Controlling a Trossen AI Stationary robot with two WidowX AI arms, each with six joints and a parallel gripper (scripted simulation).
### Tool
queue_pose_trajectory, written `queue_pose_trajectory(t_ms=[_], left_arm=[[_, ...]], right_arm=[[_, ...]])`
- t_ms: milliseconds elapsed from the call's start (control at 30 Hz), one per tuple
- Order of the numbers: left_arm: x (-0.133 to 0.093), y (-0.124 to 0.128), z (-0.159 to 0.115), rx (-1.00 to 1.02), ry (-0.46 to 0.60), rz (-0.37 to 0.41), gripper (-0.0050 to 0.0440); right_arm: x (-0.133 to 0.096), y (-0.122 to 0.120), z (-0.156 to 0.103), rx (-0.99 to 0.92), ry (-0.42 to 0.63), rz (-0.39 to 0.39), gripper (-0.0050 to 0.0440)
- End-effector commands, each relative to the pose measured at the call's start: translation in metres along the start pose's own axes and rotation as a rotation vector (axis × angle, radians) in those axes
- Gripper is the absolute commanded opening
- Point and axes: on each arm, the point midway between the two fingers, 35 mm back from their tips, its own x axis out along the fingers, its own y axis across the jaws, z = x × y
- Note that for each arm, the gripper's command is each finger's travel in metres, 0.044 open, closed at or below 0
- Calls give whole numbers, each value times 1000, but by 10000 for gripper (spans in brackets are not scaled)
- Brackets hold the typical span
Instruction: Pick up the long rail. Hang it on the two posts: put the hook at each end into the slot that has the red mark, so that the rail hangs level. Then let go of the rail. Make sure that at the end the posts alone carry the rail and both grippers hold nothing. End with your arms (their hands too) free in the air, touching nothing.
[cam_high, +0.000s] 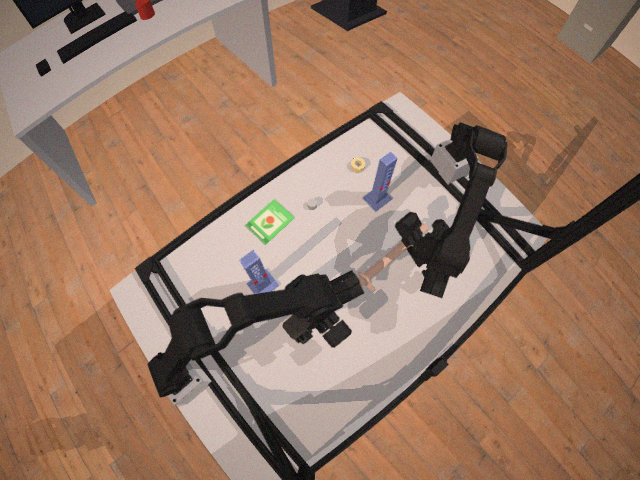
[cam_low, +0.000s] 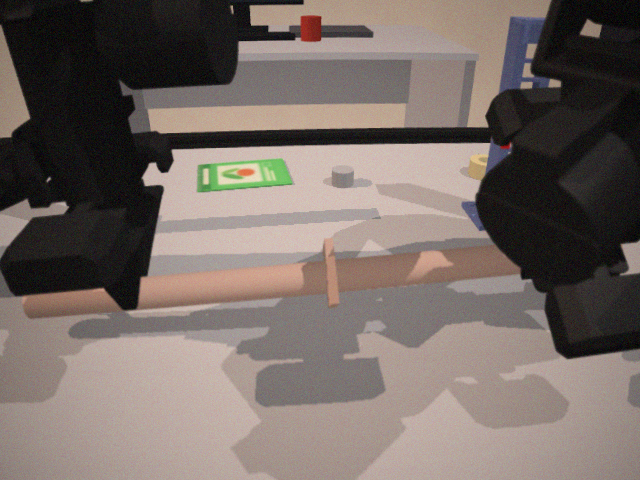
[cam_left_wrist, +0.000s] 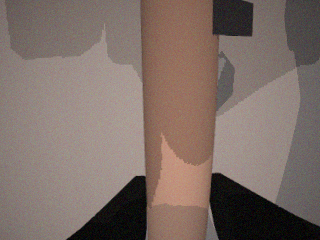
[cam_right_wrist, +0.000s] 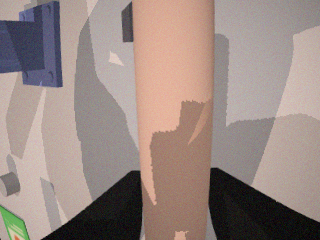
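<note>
Long rail (cam_high: 382, 263) (cam_low: 232, 285) (cam_left_wrist: 180, 100) (cam_right_wrist: 175, 65), one, round, with a thin crosspiece: spanning between the two hands, apart from both posts.
Left hand (cam_high: 338, 310) (cam_low: 124, 294) (cam_left_wrist: 178, 200): clamping the rail.
Right hand (cam_high: 422, 253) (cam_low: 547, 279) (cam_right_wrist: 175, 200): likewise clamping it.
Blue posts, two, one by the left arm (cam_high: 253, 266), one by the right arm (cam_high: 383, 175) (cam_low: 509, 56) (cam_right_wrist: 42, 45): standing upright on the table (cam_high: 206, 263) (cam_low: 129, 439), bearing red marks.
Green card (cam_high: 268, 222) (cam_low: 245, 174) (cam_right_wrist: 15, 225), grey cylinder (cam_high: 311, 204) (cam_low: 342, 177) (cam_right_wrist: 9, 184), yellow ring (cam_high: 352, 166) (cam_low: 474, 167): resting separately.
</note>
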Motion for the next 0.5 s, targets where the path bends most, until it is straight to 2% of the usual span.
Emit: queue_pose_trajectory(t_ms=[0, 200, 467], left_arm=[[-11, 0, -2, -2, -23, 5, 0], [-26, -1, -1, -4, -58, 6, 0], [-26, -1, -2, -4, -71, 6, 0]], right_arm=[[-5, 4, 1, 13, 23, -3, 0], [-5, 5, 2, 34, 53, -7, 0], [-1, 3, 1, 41, 63, -7, 0]])
